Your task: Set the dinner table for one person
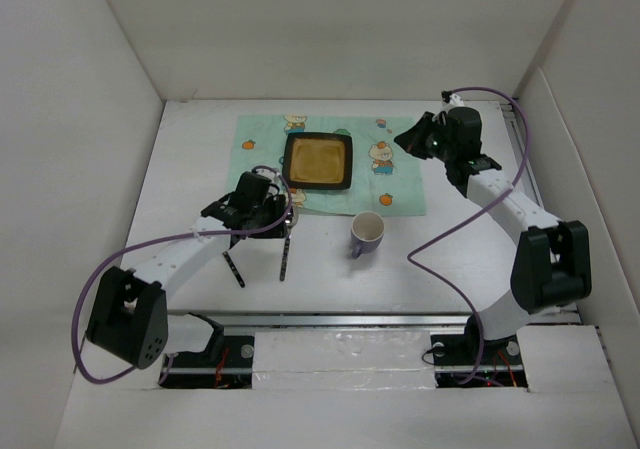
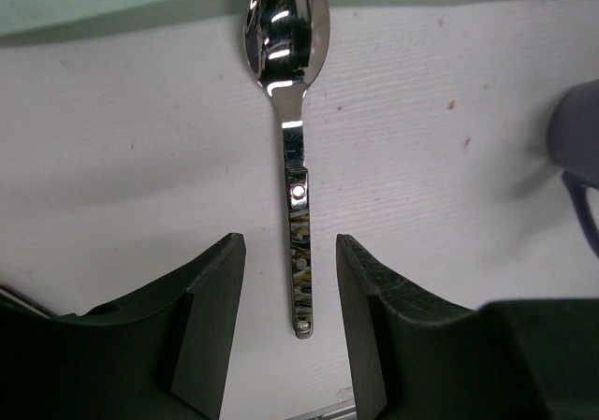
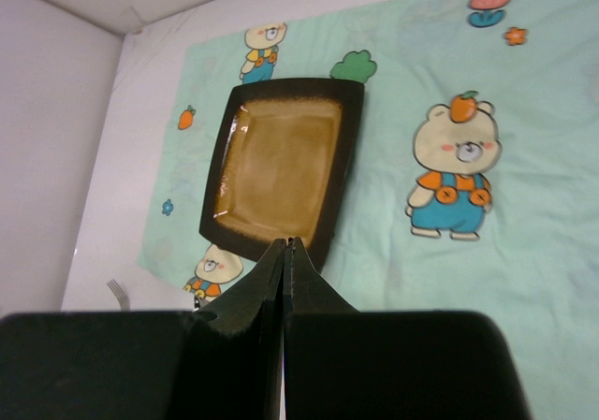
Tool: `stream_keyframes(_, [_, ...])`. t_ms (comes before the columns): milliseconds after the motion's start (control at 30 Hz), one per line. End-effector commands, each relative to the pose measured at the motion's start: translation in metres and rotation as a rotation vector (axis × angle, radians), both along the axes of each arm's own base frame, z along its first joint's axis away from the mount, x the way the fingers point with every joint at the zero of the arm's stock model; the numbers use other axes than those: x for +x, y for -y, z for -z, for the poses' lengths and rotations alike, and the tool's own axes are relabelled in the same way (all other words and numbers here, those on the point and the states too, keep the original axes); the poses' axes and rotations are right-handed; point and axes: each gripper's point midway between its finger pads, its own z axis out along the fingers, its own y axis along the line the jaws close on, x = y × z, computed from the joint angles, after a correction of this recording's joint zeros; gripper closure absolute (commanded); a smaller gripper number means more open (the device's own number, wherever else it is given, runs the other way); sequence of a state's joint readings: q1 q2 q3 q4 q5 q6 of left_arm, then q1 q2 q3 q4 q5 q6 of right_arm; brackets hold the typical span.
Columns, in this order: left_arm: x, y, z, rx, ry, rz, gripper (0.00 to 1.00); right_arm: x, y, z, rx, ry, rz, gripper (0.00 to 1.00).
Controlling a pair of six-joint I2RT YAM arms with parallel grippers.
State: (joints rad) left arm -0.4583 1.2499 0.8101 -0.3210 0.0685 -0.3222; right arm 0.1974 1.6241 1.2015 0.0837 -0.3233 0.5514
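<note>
The white dinner table [image 1: 190, 184] carries a mint-green bear-print placemat [image 1: 400, 184] with a square brown plate [image 1: 318, 160] on it. A purple mug [image 1: 367, 234] stands in front of the mat. A spoon [image 2: 292, 186] lies flat on the table, its bowl touching the mat's edge; it also shows in the top view [image 1: 286, 244]. My left gripper [image 2: 290, 244] is open, hovering over the spoon's handle, one finger on each side, not touching it. A fork [image 1: 233, 267] lies left of the spoon. My right gripper [image 3: 286, 243] is shut and empty, raised near the plate [image 3: 285, 172].
A metal rail [image 1: 380, 319] runs along the table's near edge. White walls enclose the table on the left, back and right. The mug's edge [image 2: 580, 149] shows to the right of my left gripper. Fork tines [image 3: 117, 292] show at the mat's left.
</note>
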Motion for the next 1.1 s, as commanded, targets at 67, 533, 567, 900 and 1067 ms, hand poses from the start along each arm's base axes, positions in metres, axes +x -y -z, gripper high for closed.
stream_keyframes(67, [-0.002, 0.006, 0.028, 0.036, -0.11, 0.027, 0.6, -0.029, 0.031, -0.045, -0.045, 0.18, 0.119, 0.93])
stream_keyframes(533, [-0.008, 0.012, 0.055, 0.144, -0.165, -0.027, 0.56, -0.067, 0.028, -0.045, -0.043, 0.226, 0.049, 0.61])
stream_keyframes(567, [-0.01, 0.011, 0.062, 0.152, -0.185, -0.027, 0.56, -0.067, 0.028, -0.048, -0.04, 0.234, 0.048, 0.61])
stream_keyframes(900, [-0.023, -0.001, 0.104, 0.257, -0.315, -0.036, 0.83, -0.076, 0.036, -0.066, -0.014, 0.282, 0.052, 0.61])
stream_keyframes(1067, [-0.037, 0.001, 0.096, 0.288, -0.317, -0.009, 1.0, -0.08, 0.045, -0.073, -0.004, 0.297, 0.067, 0.62])
